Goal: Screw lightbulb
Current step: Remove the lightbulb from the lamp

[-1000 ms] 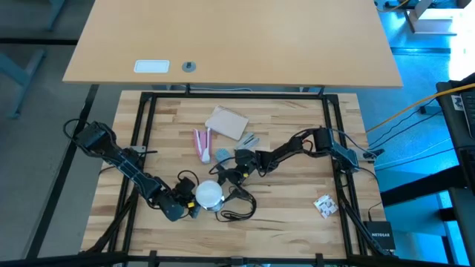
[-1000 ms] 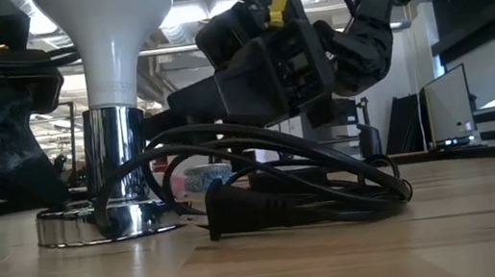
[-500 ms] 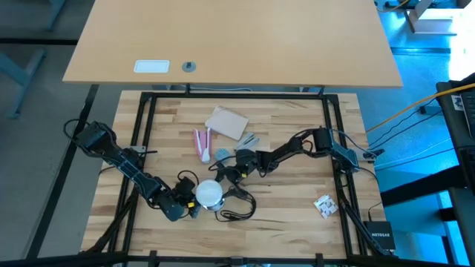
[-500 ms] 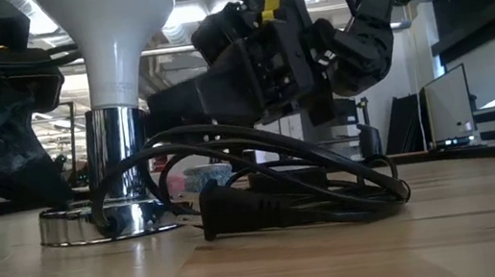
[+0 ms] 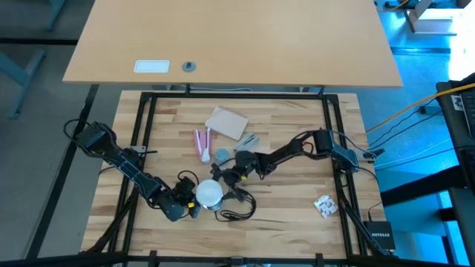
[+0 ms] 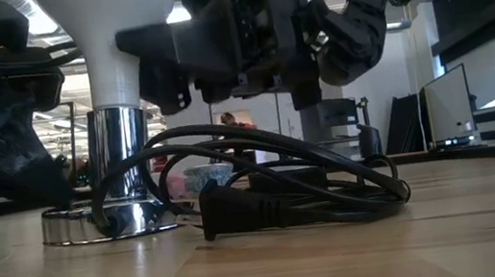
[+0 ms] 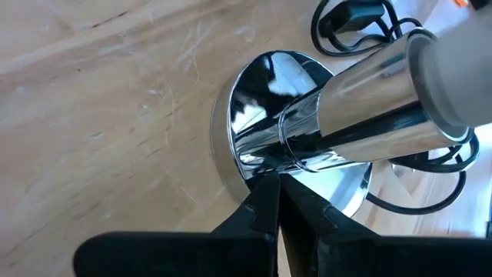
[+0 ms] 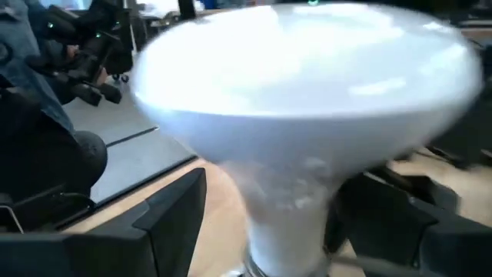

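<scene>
Bulb: the lightbulb (image 8: 307,146) is standing upright in its chrome socket (image 7: 361,92); light, fragile, slippery.
Right hand (image 5: 223,175): I'm raising my part-open fingers beside the bulb's neck.
Left hand (image 5: 185,203): I'm keeping it closed against the socket.

Black cord (image 5: 236,210) coiled beside lamp base (image 6: 109,221)
</scene>
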Robot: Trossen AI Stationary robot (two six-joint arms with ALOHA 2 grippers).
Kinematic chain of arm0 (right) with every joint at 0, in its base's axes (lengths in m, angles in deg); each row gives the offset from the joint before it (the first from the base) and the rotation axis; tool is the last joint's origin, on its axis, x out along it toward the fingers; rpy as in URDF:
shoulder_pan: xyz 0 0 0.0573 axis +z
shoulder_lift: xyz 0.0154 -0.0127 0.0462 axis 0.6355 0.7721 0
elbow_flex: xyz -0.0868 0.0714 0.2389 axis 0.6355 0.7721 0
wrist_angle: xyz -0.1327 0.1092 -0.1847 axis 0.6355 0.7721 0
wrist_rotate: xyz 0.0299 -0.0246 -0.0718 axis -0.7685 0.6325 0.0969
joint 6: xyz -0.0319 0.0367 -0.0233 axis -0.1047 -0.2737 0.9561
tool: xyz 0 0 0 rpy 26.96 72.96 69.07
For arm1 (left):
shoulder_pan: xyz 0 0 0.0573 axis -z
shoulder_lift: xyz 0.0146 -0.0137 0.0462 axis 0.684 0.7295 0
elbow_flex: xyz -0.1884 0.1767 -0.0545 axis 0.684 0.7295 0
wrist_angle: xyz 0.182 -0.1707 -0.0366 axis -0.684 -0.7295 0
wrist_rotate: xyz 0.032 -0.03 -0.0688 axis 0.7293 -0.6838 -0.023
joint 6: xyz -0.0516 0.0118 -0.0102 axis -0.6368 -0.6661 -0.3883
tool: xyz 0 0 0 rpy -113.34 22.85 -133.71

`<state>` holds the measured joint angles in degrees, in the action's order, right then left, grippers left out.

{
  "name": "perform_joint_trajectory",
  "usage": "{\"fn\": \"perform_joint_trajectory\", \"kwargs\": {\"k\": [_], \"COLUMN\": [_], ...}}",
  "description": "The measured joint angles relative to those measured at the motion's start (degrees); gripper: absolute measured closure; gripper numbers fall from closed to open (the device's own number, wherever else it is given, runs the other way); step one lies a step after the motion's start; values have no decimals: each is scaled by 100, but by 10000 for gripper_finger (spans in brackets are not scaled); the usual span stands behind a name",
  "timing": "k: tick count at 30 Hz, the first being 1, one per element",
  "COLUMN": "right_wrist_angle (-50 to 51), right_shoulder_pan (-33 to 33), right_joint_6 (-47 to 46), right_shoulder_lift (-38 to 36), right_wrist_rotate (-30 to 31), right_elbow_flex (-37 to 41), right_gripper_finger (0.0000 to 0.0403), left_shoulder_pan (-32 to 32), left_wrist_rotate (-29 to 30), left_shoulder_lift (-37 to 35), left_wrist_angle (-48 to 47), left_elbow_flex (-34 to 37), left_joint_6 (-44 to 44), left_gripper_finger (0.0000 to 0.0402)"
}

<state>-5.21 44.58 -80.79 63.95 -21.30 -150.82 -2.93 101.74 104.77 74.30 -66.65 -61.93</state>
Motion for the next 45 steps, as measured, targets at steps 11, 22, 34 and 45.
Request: {"fn": "perform_joint_trajectory", "kwargs": {"k": [11, 22, 34, 45], "right_wrist_angle": [639, 645, 694, 714], "right_shoulder_pan": [138, 127, 122, 114], "right_joint_6": [387, 476, 497, 503], "right_shoulder_lift": [-2, -2, -2, -2], "right_wrist_rotate": [627, 640, 643, 643], "right_elbow_flex": [-90, -90, -90, -88], "right_gripper_finger": [123, 161, 250, 246], "left_shoulder_pan": [0, 0, 0, -210], "left_wrist_rotate": [80, 87, 171, 396], "left_shoulder_lift": [0, -2, 0, -9], "left_wrist_angle": [9, 5, -20, -417], "left_elbow_flex": [-2, -2, -2, -11], "left_joint_6": [26, 28, 31, 192], "left_gripper_finger": [400, 400, 400, 399]}}
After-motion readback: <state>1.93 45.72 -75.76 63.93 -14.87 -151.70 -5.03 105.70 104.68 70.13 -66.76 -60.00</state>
